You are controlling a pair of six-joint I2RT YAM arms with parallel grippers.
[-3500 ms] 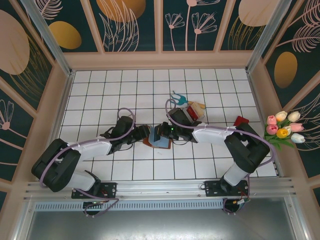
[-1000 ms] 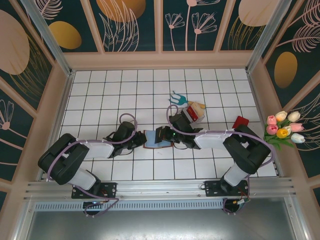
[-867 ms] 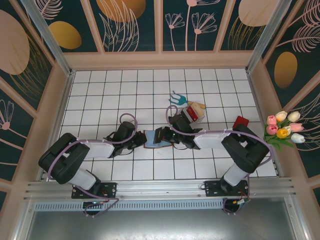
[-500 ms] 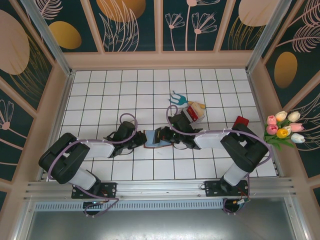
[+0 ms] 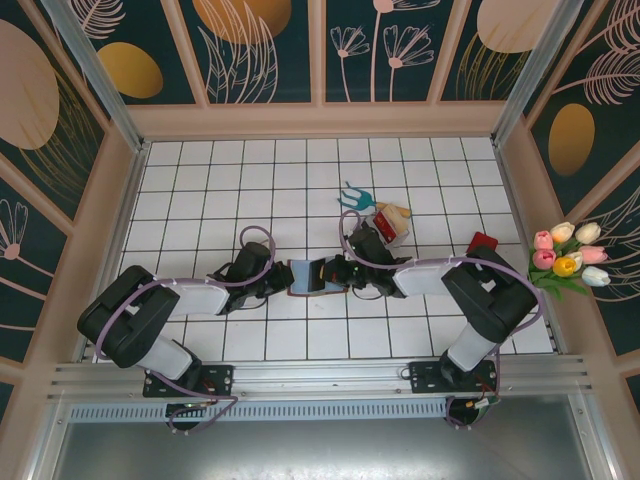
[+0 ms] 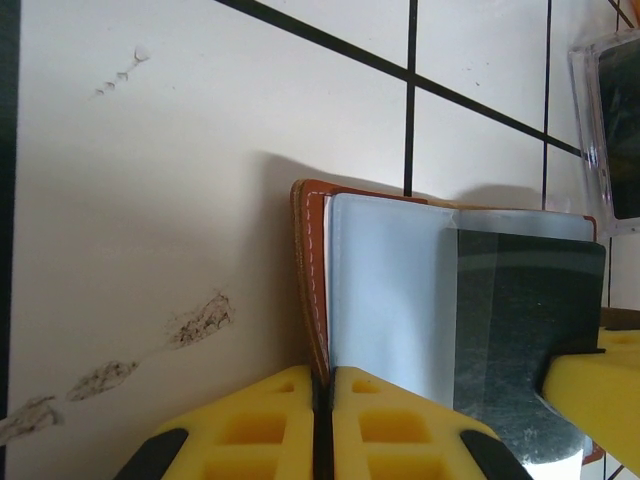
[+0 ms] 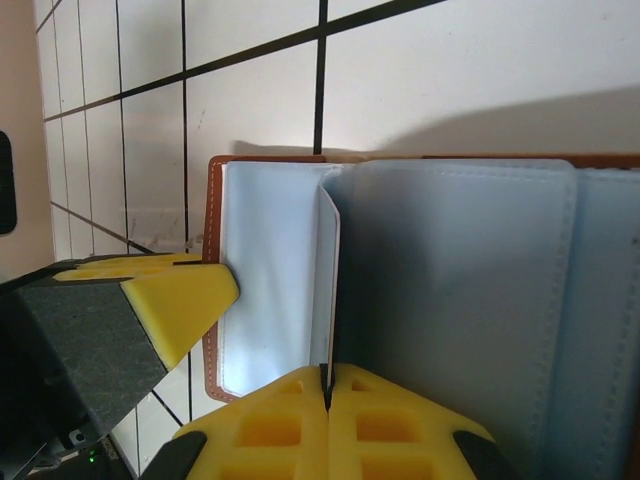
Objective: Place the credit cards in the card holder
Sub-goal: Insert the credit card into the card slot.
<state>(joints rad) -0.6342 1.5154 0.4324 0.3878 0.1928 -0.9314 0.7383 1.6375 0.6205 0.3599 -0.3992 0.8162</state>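
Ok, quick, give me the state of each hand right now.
The left hand is closed, pinching the edge of the card holder.
The right hand is closed, pinching an inner pocket flap of the card holder.

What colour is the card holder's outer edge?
Card holder: reddish-brown leather, white stitching; left wrist view.

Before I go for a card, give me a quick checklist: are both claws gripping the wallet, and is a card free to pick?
1. Left claw shut on the wallet cover edge: ok.
2. Right claw shut on the inner flap, flap upright: ok.
3. Wallet lying open: ok.
4. A claw free to fetch a card: not ok, both hold the wallet.
5. Red card lying loose at the right: ok.
6. Pocket gaping enough for a card: cannot tell.
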